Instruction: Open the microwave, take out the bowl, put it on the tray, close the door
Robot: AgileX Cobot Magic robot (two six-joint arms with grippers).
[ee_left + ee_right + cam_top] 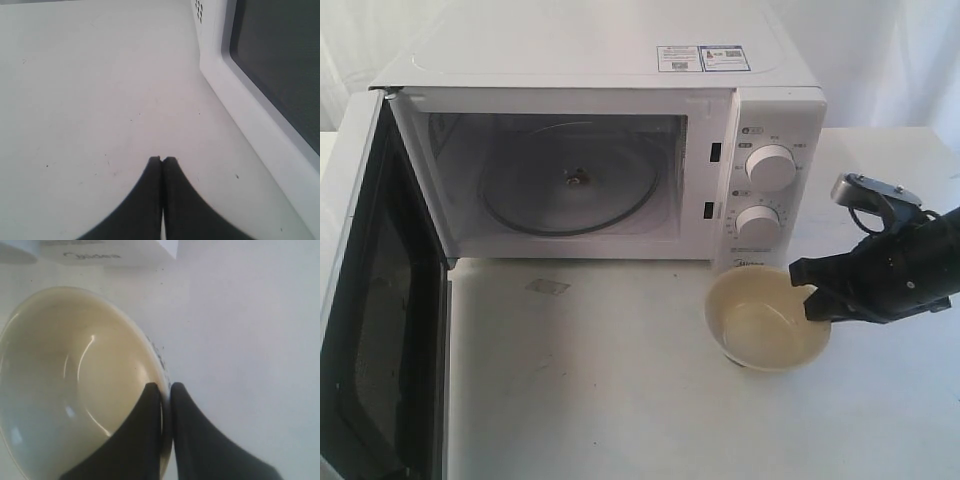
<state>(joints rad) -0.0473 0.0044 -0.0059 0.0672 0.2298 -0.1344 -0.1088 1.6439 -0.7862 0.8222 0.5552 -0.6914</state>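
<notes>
We see the microwave [600, 50] with its door [360, 300] swung wide open to the left, showing the glass turntable [570, 190] inside. The bowl [767, 318] is out on the bench [600, 400], just in front of the knob panel [772, 190]. The right fingers [145, 430] are clamped on its rim, one inside and one outside. The left fingers [145, 200] are pressed together, well above bare bench beside the door.
</notes>
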